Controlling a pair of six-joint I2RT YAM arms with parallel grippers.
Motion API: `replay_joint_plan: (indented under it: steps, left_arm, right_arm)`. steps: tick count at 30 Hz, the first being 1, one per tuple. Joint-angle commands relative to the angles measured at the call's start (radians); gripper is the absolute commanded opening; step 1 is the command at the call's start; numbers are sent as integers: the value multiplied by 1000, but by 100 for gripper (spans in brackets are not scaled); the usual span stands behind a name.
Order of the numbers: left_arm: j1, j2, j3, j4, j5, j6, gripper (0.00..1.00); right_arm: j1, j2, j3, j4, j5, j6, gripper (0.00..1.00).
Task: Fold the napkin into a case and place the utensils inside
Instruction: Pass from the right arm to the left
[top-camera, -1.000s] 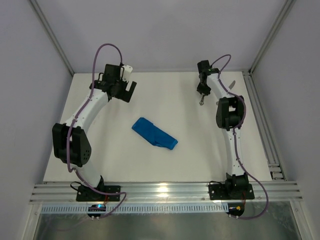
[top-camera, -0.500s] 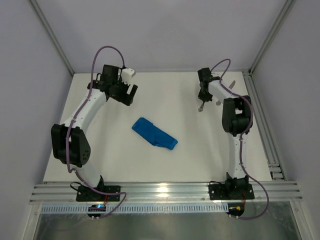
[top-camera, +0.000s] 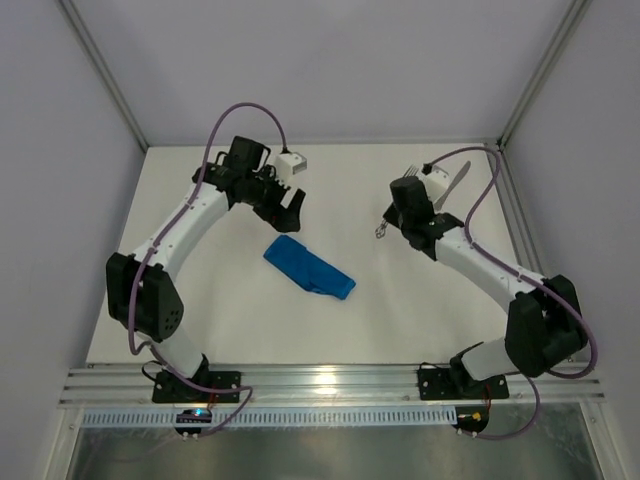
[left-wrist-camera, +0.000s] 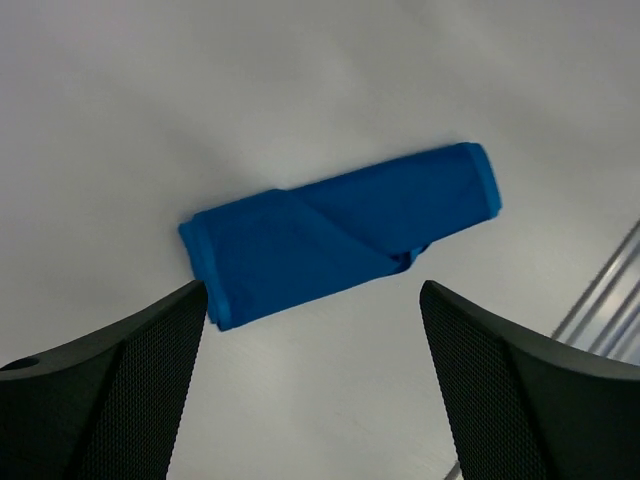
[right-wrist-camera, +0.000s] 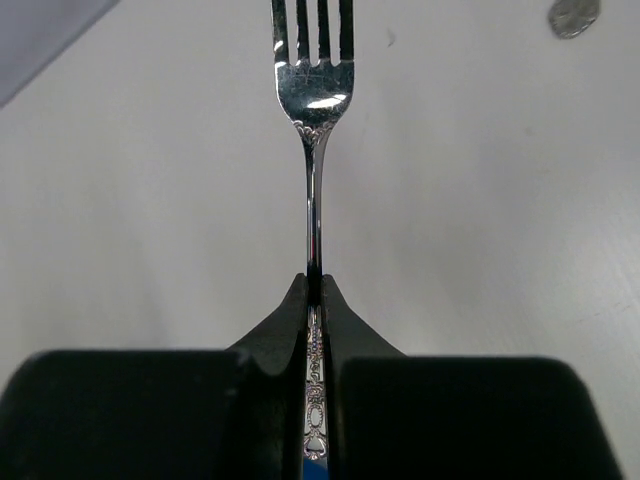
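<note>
The napkin lies folded as a narrow blue case (top-camera: 308, 267) in the middle of the table, slanting from back left to front right. In the left wrist view the case (left-wrist-camera: 340, 235) lies just beyond my open left gripper (left-wrist-camera: 312, 292), whose fingers (left-wrist-camera: 120, 390) hold nothing. Seen from above, the left gripper (top-camera: 288, 212) hovers just behind the case's left end. My right gripper (right-wrist-camera: 314, 285) is shut on the handle of the silver fork (right-wrist-camera: 313, 90), tines pointing away. From above, the right gripper (top-camera: 390, 224) holds the fork (top-camera: 382, 231) to the right of the case. The knife (top-camera: 458, 176) lies at the back right.
Aluminium rails run along the table's right edge (top-camera: 535, 270) and front edge (top-camera: 330, 385). Grey walls close in the back and sides. The rounded end of the knife shows at the top right of the right wrist view. A rail (left-wrist-camera: 610, 290) shows past the case.
The right gripper has shut on the fork and carried it forward and left toward the middle. The left gripper has swung right and forward toward the case, still open.
</note>
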Motion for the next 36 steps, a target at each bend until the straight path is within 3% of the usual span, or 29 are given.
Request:
replay_joint_plan:
  steps: [1,4,8,17,22,27,30,35,36]
  left_arm:
    - [-57,-54,79,-17,192,-31,90]
    - [-86,-57,122,-5,254,-78,92]
    - [-98,-73,105,43,280,-121,89]
    - [-98,-120,48,46,237,-94,61]
    - [-100,-120,24,35,276,-92,58]
    - [-111,-113,13,49,277,-106,49]
    - [-118,-109,11,57,265,-110,36]
    - [-121,-99,11,68,254,-127,0]
    - [-121,-99,11,71,254,-130,0]
  right_arm:
    - [193,-123,-44,157,166,186,4]
    - [350,-156,-11,183,303,236,4]
    - [471,-153,8,241,370,282,4]
    - [543,-108,14,367,378,339,4]
    - [550,-98,25,390,396,333,4]
    - [553,-88,34,407,390,321,4]
    - [553,-87,26,413,380,322,4]
    - [551,-91,-1,430,376,345,4]
    - [553,-91,-1,430,372,345,4]
